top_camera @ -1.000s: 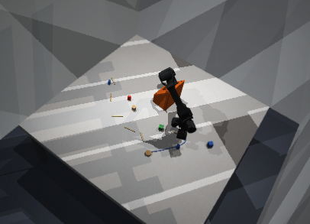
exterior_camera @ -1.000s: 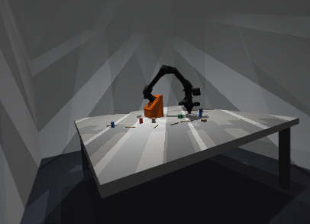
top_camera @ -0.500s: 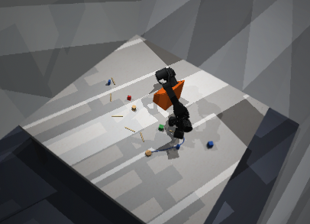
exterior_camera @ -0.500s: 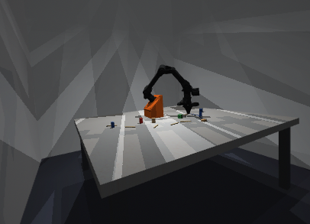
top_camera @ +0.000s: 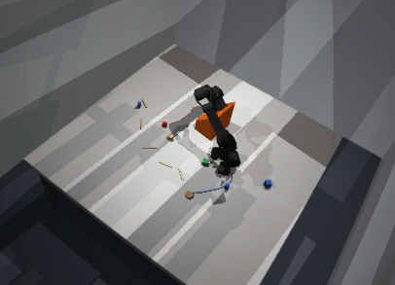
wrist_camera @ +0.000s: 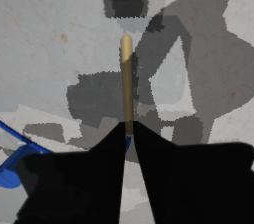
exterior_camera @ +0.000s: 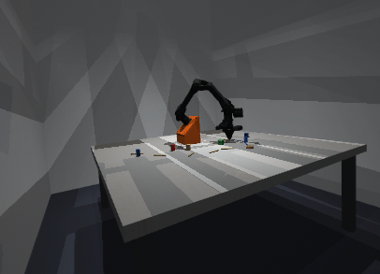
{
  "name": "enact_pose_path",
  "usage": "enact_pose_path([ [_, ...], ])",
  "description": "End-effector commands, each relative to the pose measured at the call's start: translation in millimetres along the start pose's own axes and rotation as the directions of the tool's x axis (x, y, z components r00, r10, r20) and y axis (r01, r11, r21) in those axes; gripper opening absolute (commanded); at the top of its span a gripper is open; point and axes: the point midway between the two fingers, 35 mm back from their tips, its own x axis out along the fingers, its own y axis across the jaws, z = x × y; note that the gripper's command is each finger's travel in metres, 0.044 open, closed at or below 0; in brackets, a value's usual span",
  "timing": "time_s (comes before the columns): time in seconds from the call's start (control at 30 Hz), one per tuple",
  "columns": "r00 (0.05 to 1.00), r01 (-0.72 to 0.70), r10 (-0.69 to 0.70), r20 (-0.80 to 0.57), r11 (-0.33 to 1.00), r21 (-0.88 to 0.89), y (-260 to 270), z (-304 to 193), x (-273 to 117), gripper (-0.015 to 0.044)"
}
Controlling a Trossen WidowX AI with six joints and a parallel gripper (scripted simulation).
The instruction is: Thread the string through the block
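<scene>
My gripper [top_camera: 221,168] [exterior_camera: 229,138] [wrist_camera: 128,126] is shut on the wooden stick [wrist_camera: 126,80] at its string end, low over the table. The stick points away from the fingers, its far part free. The blue string [top_camera: 209,192] [wrist_camera: 18,131] curves from the round wooden button [top_camera: 189,195] [exterior_camera: 250,147] to the fingers, passing close to a blue cylinder [top_camera: 227,186] [wrist_camera: 10,167]. A small tan block [top_camera: 170,136] [exterior_camera: 188,147] stands on the table, well apart from the gripper, towards the loose sticks. Its hole is too small to make out.
A green object [top_camera: 205,162] [exterior_camera: 221,142] lies close to the gripper. A blue cube [top_camera: 268,183] is on its other side. A red object [top_camera: 164,124] [exterior_camera: 172,147] and another blue one [top_camera: 139,104] [exterior_camera: 138,152] lie farther off. Several loose sticks, one of them [top_camera: 150,148], are scattered around.
</scene>
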Motion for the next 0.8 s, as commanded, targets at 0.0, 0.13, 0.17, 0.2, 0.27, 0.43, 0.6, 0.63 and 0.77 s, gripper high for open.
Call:
enact_pose_path([
  [0.0,1.0,-0.002,0.002,0.003,1.0,-0.003,-1,7,-1,0.0],
  [0.13,1.0,-0.002,0.002,0.004,1.0,-0.003,-2,12,0,0.0],
  [0.17,1.0,-0.001,0.001,0.005,1.0,-0.003,-2,14,0,0.0],
  [0.2,1.0,-0.001,0.001,0.005,1.0,-0.003,-2,15,0,0.0],
  [0.27,1.0,-0.001,0.001,0.006,1.0,-0.003,-2,17,0,0.0],
  [0.43,1.0,0.0,0.0,0.003,1.0,-0.002,-3,23,0,0.0],
  [0.6,1.0,0.0,0.0,0.002,1.0,-0.003,-4,25,0,0.0],
  [0.63,1.0,0.0,0.0,0.002,1.0,-0.003,-4,25,0,0.0],
  [0.77,1.0,0.0,0.0,0.002,1.0,-0.003,-4,27,0,0.0],
])
